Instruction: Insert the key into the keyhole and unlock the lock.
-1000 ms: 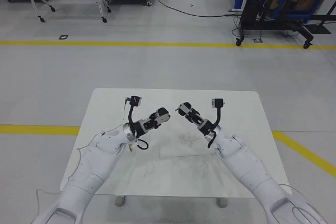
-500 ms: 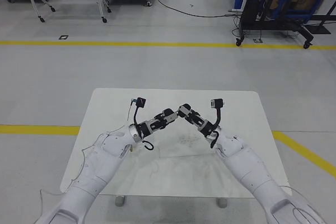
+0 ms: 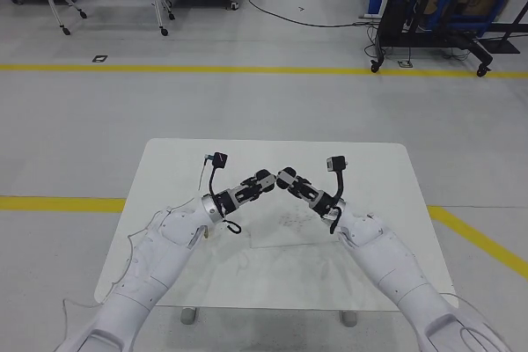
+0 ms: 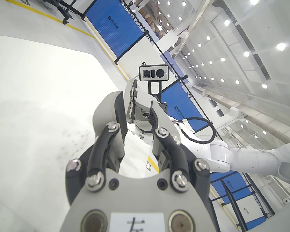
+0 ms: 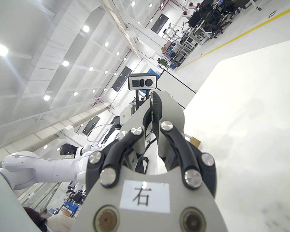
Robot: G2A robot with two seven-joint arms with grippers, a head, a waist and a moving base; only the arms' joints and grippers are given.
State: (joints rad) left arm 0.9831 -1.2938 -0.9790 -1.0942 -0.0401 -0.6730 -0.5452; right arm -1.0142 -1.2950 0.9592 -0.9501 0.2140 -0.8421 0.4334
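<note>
White with rounded corners, the surface (image 3: 378, 167) stands on a pale floor crossed by yellow lines. From the top view, the left end effector (image 3: 262, 179) and the right end effector (image 3: 285, 175) meet tip to tip above it, midway between its side edges and nearer the far edge than the near one. From the left wrist view, the left end effector's ribbed pads (image 4: 120, 119) are partly open, held up off the surface; the right end effector's tip sits just beyond them, touching or nearly so. From the right wrist view, the right end effector's fingers (image 5: 170, 114) are pressed together; whether the key lies between them I cannot tell.
</note>
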